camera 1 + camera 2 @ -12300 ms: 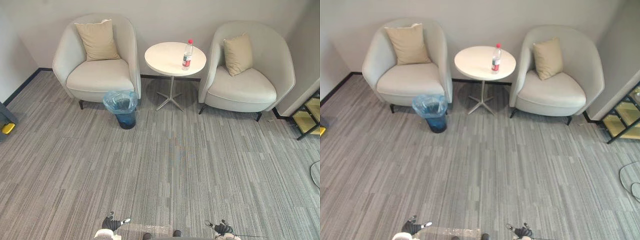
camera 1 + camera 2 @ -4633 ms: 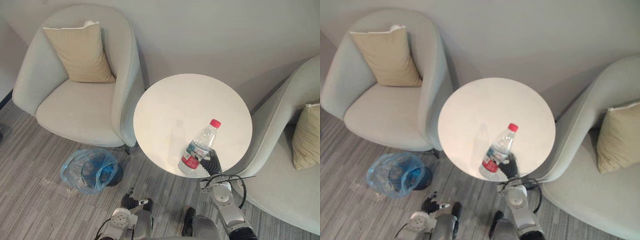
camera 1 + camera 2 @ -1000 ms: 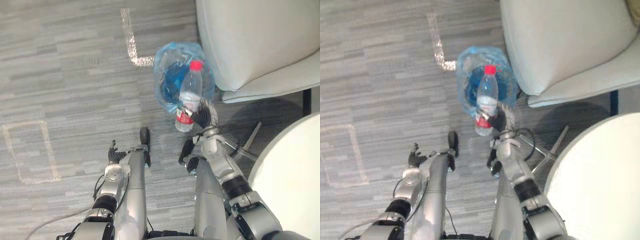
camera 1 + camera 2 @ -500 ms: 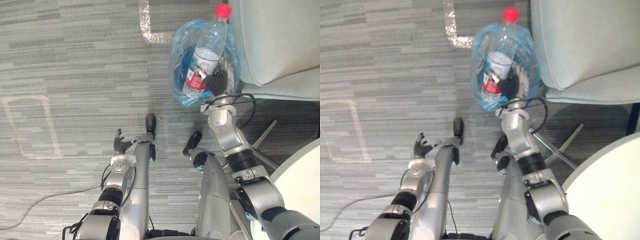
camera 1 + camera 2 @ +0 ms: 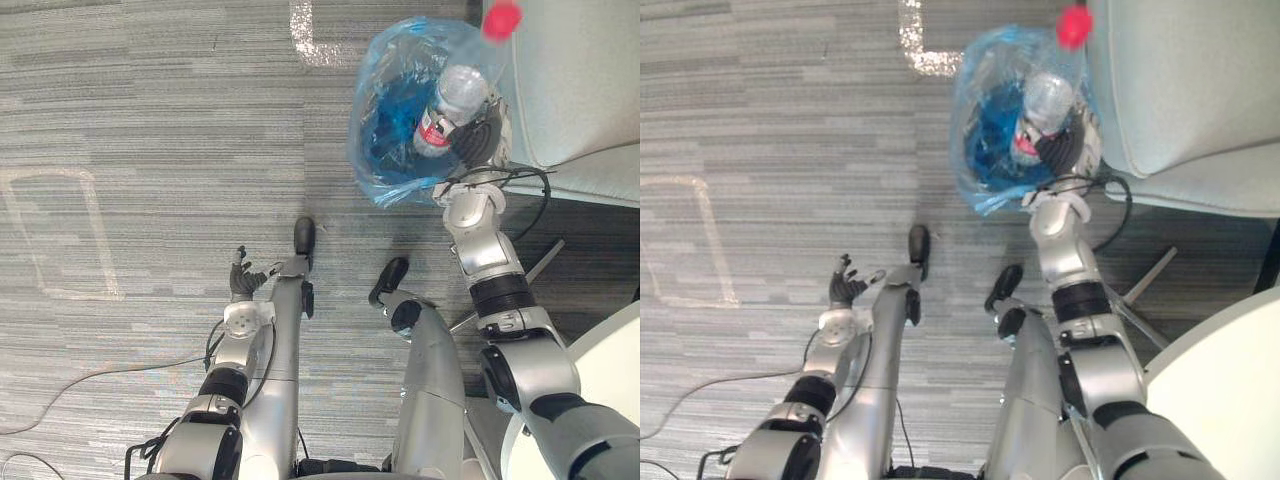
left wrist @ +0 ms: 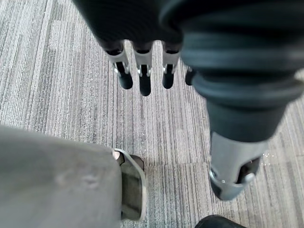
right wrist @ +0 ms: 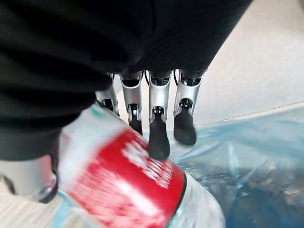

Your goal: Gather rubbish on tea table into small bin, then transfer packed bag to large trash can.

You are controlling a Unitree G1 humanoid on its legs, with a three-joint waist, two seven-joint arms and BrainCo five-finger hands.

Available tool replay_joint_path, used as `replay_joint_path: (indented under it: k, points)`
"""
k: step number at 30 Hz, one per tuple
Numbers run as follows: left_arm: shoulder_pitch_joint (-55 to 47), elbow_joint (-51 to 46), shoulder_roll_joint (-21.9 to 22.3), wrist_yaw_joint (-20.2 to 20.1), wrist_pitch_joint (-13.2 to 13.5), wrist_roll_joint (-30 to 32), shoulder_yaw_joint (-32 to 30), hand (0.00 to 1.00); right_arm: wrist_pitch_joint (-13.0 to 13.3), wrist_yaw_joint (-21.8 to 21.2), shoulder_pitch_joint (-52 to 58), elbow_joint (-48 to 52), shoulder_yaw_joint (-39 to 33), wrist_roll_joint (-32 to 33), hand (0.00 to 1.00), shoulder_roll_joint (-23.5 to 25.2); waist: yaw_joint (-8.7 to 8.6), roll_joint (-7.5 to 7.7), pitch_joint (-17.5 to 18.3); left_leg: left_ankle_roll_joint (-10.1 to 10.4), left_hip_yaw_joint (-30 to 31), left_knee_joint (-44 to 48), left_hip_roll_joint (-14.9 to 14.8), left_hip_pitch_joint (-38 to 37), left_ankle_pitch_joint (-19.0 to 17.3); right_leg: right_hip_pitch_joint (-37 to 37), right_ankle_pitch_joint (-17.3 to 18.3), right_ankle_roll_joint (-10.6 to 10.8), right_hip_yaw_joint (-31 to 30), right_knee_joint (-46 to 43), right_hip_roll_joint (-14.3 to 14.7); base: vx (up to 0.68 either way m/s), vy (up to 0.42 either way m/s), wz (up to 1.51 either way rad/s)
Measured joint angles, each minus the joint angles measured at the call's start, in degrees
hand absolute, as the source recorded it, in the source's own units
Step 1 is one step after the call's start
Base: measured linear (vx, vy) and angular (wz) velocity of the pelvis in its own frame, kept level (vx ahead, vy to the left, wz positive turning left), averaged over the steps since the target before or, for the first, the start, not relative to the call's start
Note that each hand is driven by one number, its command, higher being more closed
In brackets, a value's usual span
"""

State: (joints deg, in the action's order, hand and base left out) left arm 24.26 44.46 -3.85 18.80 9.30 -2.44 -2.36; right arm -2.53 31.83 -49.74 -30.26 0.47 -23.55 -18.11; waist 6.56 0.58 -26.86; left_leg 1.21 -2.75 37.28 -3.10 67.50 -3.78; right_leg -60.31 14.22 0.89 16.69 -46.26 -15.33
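The right hand (image 5: 480,140) is opening round the lower part of a clear plastic water bottle (image 5: 452,100), its fingers (image 7: 159,129) lying across the red label and the thumb on the other side. The bottle is tilted, with its red cap (image 5: 501,20) pointing up and away towards the light grey armchair (image 5: 575,80). Its body hangs over the open mouth of the small bin (image 5: 372,150), which is lined with a crumpled blue plastic bag (image 7: 259,156). Whether the bottle's base touches the liner cannot be told from the head views. The bin stands on the grey striped carpet (image 5: 150,120), just beside the armchair's front edge. The round white tea table (image 5: 1230,370) shows at the robot's right, with part of its metal foot (image 5: 1150,268) visible between it and the armchair. The left hand (image 5: 241,284) hangs low at the robot's left side, well apart from the bin, holding nothing. In its wrist view its fingers (image 6: 144,76) are straight and loosely spread above the carpet. Pale tape marks (image 5: 301,28) lie on the carpet near the bin, and a faint taped rectangle (image 5: 95,235) is further to the robot's left.
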Motion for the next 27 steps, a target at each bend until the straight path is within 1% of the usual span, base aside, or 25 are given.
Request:
replay_joint_path:
  k: [7, 8, 11, 15, 20, 22, 23, 27]
  points:
    - [0.4, -0.3, -0.5, 0.0, -0.1, 0.0, 0.0, 0.00, -0.2, 0.2, 1.7, 0.3, 0.1, -0.7, 0.00, 0.3, -0.05, -0.01, 0.0, 0.1, 0.0, 1.8, -0.9, 0.8, -0.2, -0.8, 0.3, -0.5, -0.1, -1.7, 0.4, -0.02, -0.018, -0.03]
    - [0.4, -0.3, -0.6, 0.0, -0.2, 0.0, 0.0, 0.00, -0.2, 0.2, 2.2, 0.5, 0.3, -1.2, 0.00, 0.3, -0.05, -0.01, 0.0, -0.3, -0.2, 1.9, -1.1, 0.8, -0.5, -0.8, 0.3, -0.5, -0.2, -1.7, 0.5, -0.03, -0.026, -0.05]
    - [0.4, -0.3, -1.0, 0.0, -0.3, 0.0, 0.0, 0.00, -0.2, 0.2, 5.1, 2.6, 0.7, -1.9, 0.00, 1.0, -0.14, 0.00, 0.0, -0.3, -0.9, 1.9, -1.8, 0.7, -0.5, -0.9, 0.3, -0.6, -0.2, -1.9, 0.6, -0.02, -0.030, -0.03]
    - [0.4, -0.4, -1.5, -0.1, -0.8, 0.1, -0.1, 0.00, -0.2, 0.1, 8.0, 5.9, 2.8, -5.5, 0.00, 2.3, -0.23, 0.06, 0.1, -0.5, -1.6, 3.1, -2.6, 0.7, -0.3, -1.4, 0.2, -0.7, -1.4, -2.4, 1.3, -0.02, -0.027, -0.12]
    - [0.4, -0.3, -1.7, 0.0, -1.0, 0.2, -0.3, 0.00, 0.2, -0.5, 11.3, 9.4, 4.7, -10.0, 0.00, 2.4, -0.40, 0.08, 0.1, -0.5, -1.6, 3.5, -3.2, 0.7, -0.3, -1.4, 0.1, -0.9, -1.5, -2.5, 2.0, -0.02, -0.023, -0.06]
    - [0.4, -0.3, -1.8, 0.0, -1.1, 0.3, -0.3, 0.00, 0.8, -0.9, 12.2, 9.5, 5.6, -11.0, 0.00, 2.3, -0.45, 0.11, 0.1, -0.5, -1.5, 3.5, -3.4, 0.7, -0.4, -1.4, 0.0, -1.0, -1.5, -2.6, 2.2, -0.03, -0.024, -0.03]
    - [0.4, -0.3, -1.8, 0.0, -1.1, 0.6, -0.5, 0.00, 0.9, -1.4, 12.8, 9.4, 6.2, -12.5, 0.00, 2.2, -0.46, 0.11, 0.1, -0.6, -1.5, 3.5, -3.4, 0.7, -0.4, -1.4, 0.0, -1.0, -1.5, -2.6, 2.2, 0.00, 0.000, 0.00]
    - [0.4, -0.2, -1.8, 0.0, -1.1, 1.3, -0.6, 0.00, 1.1, -2.9, 14.0, 9.2, 8.0, -14.8, 0.00, 2.1, -0.64, 0.12, 0.1, -0.4, -1.5, 3.4, -3.5, 0.6, -0.5, -1.4, 0.0, -1.1, -1.5, -2.5, 2.2, 0.00, 0.000, 0.00]
